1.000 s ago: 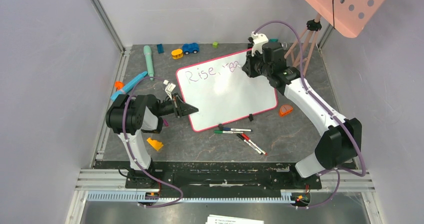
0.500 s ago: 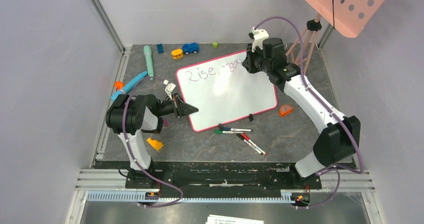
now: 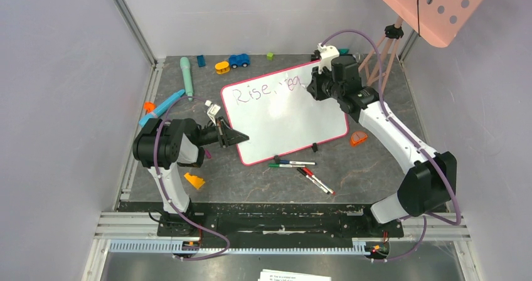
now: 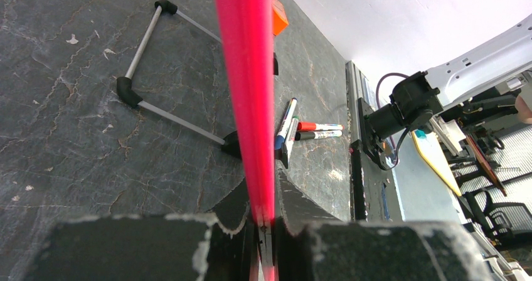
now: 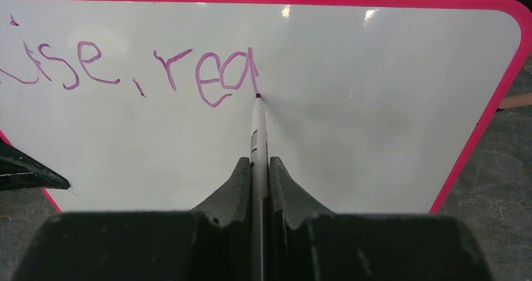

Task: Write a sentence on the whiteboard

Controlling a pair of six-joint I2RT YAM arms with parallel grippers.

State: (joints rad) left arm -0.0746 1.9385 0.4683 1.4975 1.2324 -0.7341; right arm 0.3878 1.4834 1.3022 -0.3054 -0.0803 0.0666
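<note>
Writing of the sentence [image 5: 103, 77], "Rise, rea" along the far edge of the whiteboard [image 3: 282, 121], is being partly hidden by the right gripper [image 5: 258, 163], clamped on a marker [image 5: 257, 127]. The board's left rim is being pinched by the left gripper [image 3: 237, 137]; white room is being left below.

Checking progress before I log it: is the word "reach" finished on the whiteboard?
No: the sentence on the whiteboard stops at "rea", with the marker tip at the last a.
</note>
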